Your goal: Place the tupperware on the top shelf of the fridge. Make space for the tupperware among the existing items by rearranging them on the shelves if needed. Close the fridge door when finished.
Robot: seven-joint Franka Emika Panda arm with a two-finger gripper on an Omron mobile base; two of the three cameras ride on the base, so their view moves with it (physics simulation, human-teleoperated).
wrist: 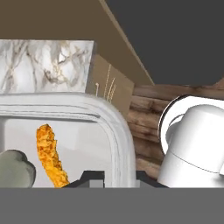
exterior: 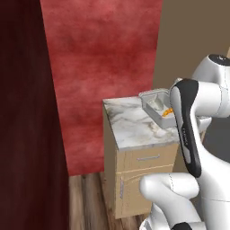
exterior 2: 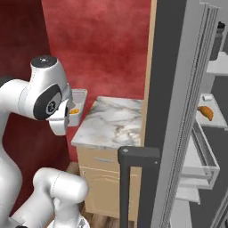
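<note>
The tupperware (wrist: 87,127) is a translucent grey-white box with an orange strip of food (wrist: 50,155) and a grey-green lump inside. My gripper (wrist: 117,178) is shut on its rim, one dark fingertip (wrist: 91,177) on each side of the wall. The tupperware (exterior: 155,105) hangs tilted at the counter's corner, and from the right the tupperware (exterior 2: 78,103) sits just off the marble edge. The fridge (exterior 2: 209,133) stands open at the right; its door (exterior 2: 178,102) is edge-on. A dark bottle (exterior 2: 218,38) stands on the top shelf (exterior 2: 219,66). An orange croissant-like piece (exterior 2: 205,112) lies one shelf lower.
A marble counter (exterior: 134,128) tops a wooden drawer cabinet (exterior: 139,179) against a red wall (exterior: 103,54). The door's dark bar handle (exterior 2: 126,187) stands close in front of the counter (exterior 2: 116,122). My own white arm links (exterior: 188,130) crowd the space beside the tupperware.
</note>
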